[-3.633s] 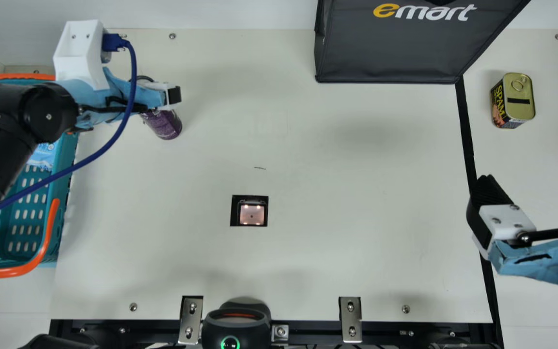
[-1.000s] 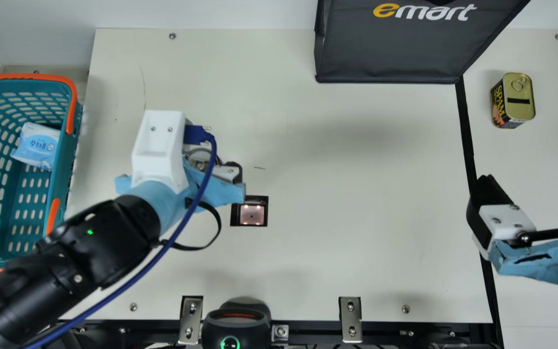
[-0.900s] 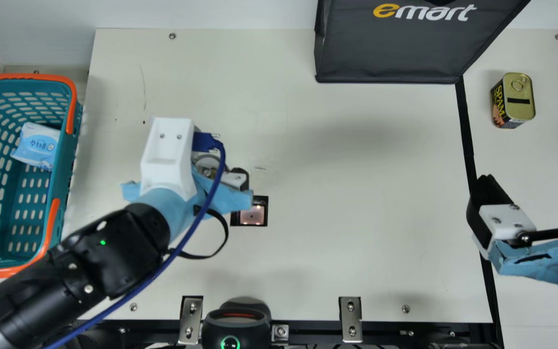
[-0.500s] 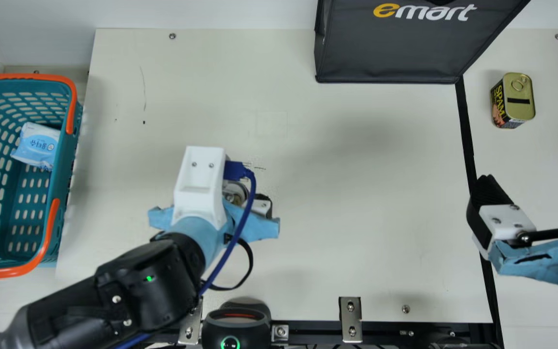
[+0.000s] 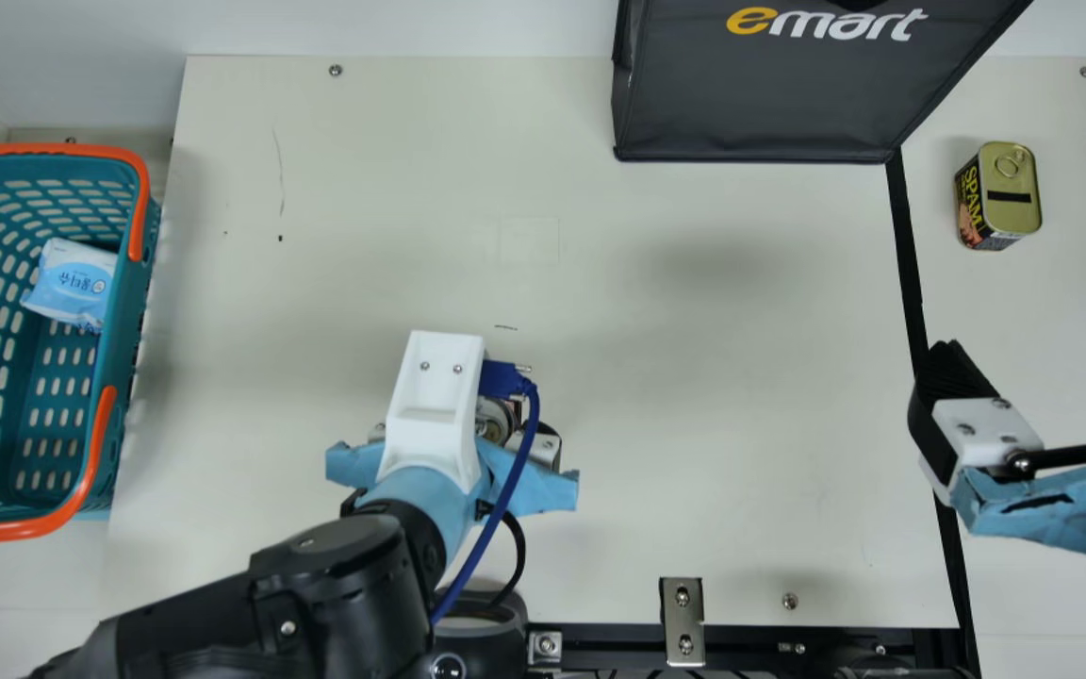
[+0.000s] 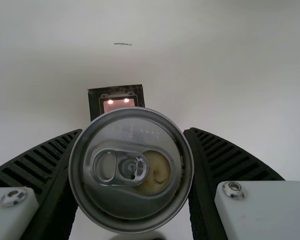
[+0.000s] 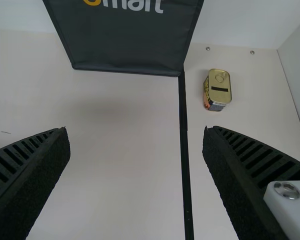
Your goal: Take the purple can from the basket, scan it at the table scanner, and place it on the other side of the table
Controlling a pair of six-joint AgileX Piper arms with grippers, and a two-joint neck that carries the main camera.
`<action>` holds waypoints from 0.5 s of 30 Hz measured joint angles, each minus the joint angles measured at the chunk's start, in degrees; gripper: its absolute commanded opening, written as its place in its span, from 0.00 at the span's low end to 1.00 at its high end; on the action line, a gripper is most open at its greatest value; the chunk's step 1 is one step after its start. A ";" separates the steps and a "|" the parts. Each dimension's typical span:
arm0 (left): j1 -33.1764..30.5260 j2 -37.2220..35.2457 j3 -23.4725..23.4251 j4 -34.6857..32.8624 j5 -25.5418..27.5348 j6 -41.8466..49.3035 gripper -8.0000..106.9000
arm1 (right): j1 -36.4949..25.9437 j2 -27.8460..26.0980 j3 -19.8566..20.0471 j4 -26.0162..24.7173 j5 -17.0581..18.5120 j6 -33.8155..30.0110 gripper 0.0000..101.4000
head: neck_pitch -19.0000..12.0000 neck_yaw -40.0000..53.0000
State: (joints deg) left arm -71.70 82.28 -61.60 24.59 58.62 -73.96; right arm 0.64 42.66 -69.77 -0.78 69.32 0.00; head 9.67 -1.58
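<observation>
1. Clamped in the left claw (image 6: pixel 133 131), the purple can (image 6: pixel 131 172) has been brought nearer and rightward, by the table scanner (image 6: pixel 118 103).
2. Scanning is probably being attempted (success unconfirmed).
3. The right claw (image 7: pixel 135 129) is spread apart.

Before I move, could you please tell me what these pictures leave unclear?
Side of the round purple metal can: left wrist view, hidden by its lid.
Part of the black table scanner: left wrist view, behind the can.
Left end of the teal plastic basket, top of the dark fabric bag: main view, cut by edge.
</observation>
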 measured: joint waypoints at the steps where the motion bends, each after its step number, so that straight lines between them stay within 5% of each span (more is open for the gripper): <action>1: -0.28 0.00 0.11 0.12 0.00 -0.29 0.00 | 0.00 0.00 0.00 0.00 0.00 0.00 0.94 | 0.00 0.00; 15: -2.21 -2.00 2.89 2.27 0.22 -2.39 0.00 | 0.00 0.00 0.00 0.00 0.00 0.00 0.94 | -0.09 0.00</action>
State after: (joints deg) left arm -73.92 80.28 -58.71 26.86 58.84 -76.35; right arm 0.64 42.66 -69.77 -0.78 69.32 0.00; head 9.58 -1.58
